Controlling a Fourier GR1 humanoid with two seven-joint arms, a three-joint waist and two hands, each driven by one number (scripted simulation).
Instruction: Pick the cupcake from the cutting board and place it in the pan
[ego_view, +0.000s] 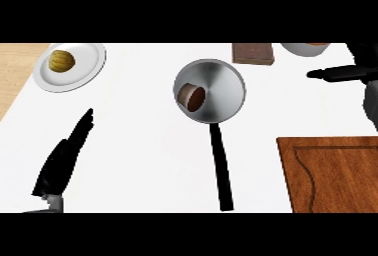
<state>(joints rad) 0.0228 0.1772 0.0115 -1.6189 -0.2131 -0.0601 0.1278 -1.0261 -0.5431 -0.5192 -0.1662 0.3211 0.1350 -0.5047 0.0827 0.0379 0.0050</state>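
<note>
The cupcake (193, 96), brown with a dark top, lies on its side inside the steel pan (221, 82), near the pan's left rim. The pan's black handle (220, 170) points toward the front edge. The wooden cutting board (332, 175) at the lower right has nothing on it. My right hand (347, 73) is raised at the far right, above the board and to the right of the pan, fingers stretched leftward and holding nothing. My left hand (65, 160) rests open at the lower left, fingers straight and pointing up.
A white plate (85, 67) with a round yellowish food item (62, 61) sits at the back left. A brown block (253, 53) and a white bowl (304, 48) stand along the back edge. Wooden flooring shows beyond the counter's left edge.
</note>
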